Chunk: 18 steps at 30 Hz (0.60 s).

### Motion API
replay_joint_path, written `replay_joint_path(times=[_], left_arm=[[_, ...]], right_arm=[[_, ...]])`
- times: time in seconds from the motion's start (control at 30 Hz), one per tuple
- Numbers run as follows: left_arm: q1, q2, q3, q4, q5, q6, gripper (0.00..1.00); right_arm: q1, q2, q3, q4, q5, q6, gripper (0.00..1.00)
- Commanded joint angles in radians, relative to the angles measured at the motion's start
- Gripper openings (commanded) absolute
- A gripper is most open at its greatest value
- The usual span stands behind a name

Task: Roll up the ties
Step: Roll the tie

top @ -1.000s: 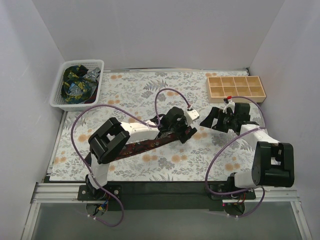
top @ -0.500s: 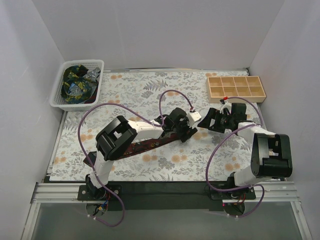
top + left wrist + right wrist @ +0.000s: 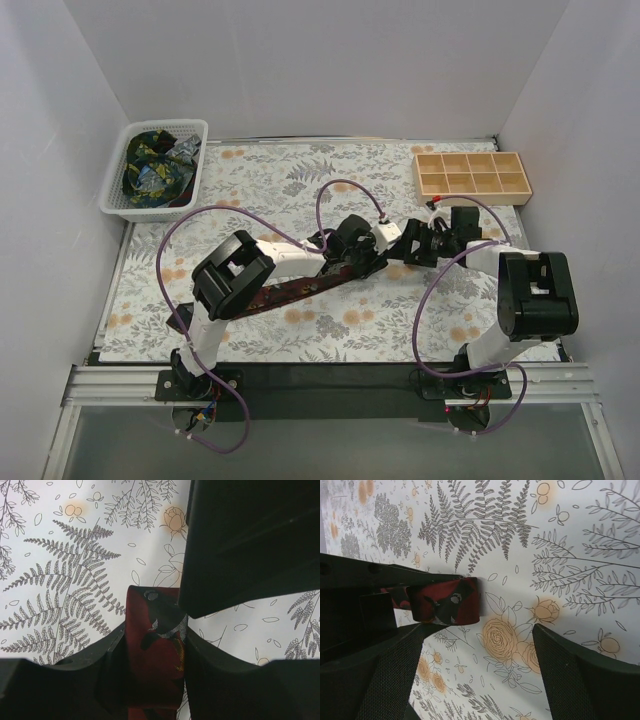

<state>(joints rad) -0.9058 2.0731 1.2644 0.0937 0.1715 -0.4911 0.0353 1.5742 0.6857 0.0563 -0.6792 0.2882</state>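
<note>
A maroon tie [image 3: 292, 289] is laid out flat on the floral-covered desk [image 3: 300, 180]. It runs at a slant from near the left arm's base up towards the middle. Its far, narrow end is taken between the fingers of the left gripper [image 3: 368, 262]. In the left wrist view both fingers [image 3: 75, 680] are seen pressed against the two edges of the fabric, so the gripper is closed on the tie. A short length of the end is left sticking out past the fingertips. Pale flecks and a small dark mark are seen on that end.

The right gripper [image 3: 477, 645] is held low over the desk, just beside the left one and facing it. Its jaws are spread wide and nothing is held in them. Only patterned cloth is seen between its fingers [image 3: 585, 680], and the tie's tip is seen just beyond and above its left finger.

Other ties [image 3: 152, 168], dark with blue, green and yellow prints, are heaped in a white basket [image 3: 118, 185] at the far left corner. A wooden tray [image 3: 472, 173] with compartments is set at the far right, well apart from both grippers.
</note>
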Motion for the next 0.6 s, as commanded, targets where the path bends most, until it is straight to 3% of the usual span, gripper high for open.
replay_joint_path(times=[0.0, 0.27, 0.4, 0.57], left_arm=[[0.005, -0.007, -0.026, 0.017, 0.022, -0.001, 0.39], [0.005, -0.027, -0.054, 0.052, 0.034, -0.013, 0.44], [0.005, -0.06, -0.065, 0.072, 0.008, -0.038, 0.67], [0.007, -0.116, -0.082, 0.101, -0.064, -0.079, 0.79]], right_arm=[[0.009, 0.029, 0.043, 0.05, -0.062, 0.006, 0.79], [0.023, 0.107, 0.058, 0.076, -0.1, 0.026, 0.77], [0.023, 0.081, 0.054, 0.073, -0.068, 0.022, 0.76], [0.021, 0.04, 0.057, 0.07, -0.043, 0.026, 0.76]])
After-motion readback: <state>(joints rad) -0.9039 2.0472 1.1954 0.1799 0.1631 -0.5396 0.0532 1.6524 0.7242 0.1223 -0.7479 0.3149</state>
